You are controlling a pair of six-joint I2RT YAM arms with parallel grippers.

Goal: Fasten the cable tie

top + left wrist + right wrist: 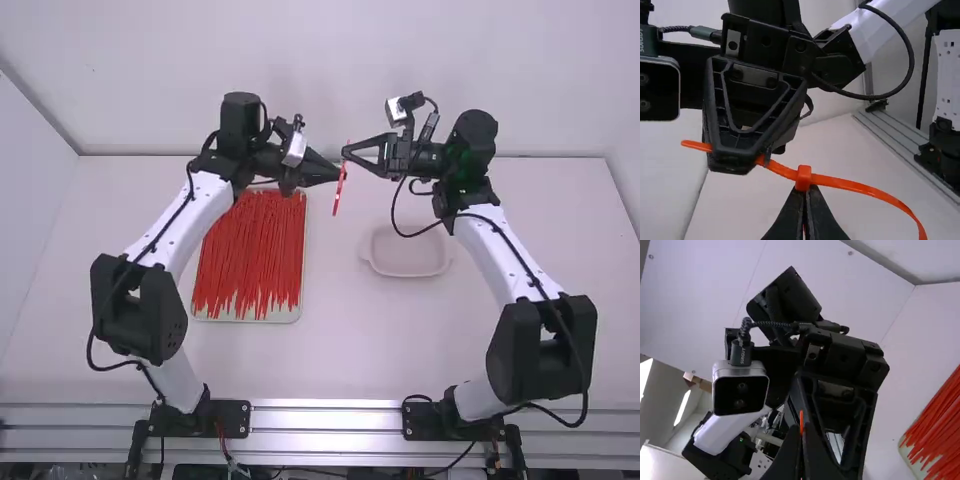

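An orange cable tie [341, 190] is held in the air between both grippers, above the table's far middle. In the left wrist view its square head [803, 175] sits just above my left gripper [803, 200], which is shut on the tie beside the head. The strap [865, 189] curves away to one side. My right gripper [347, 153] meets it from the right and is shut on the strap's other end [695, 146]. In the right wrist view a short orange piece of the tie [801, 419] stands between my right gripper's [800, 447] closed fingers.
A flat tray [297, 318] with many red cable ties [250, 255] lies under the left arm. A shallow white dish [405, 252] sits under the right arm. The spare ties [940, 430] also show past the left gripper.
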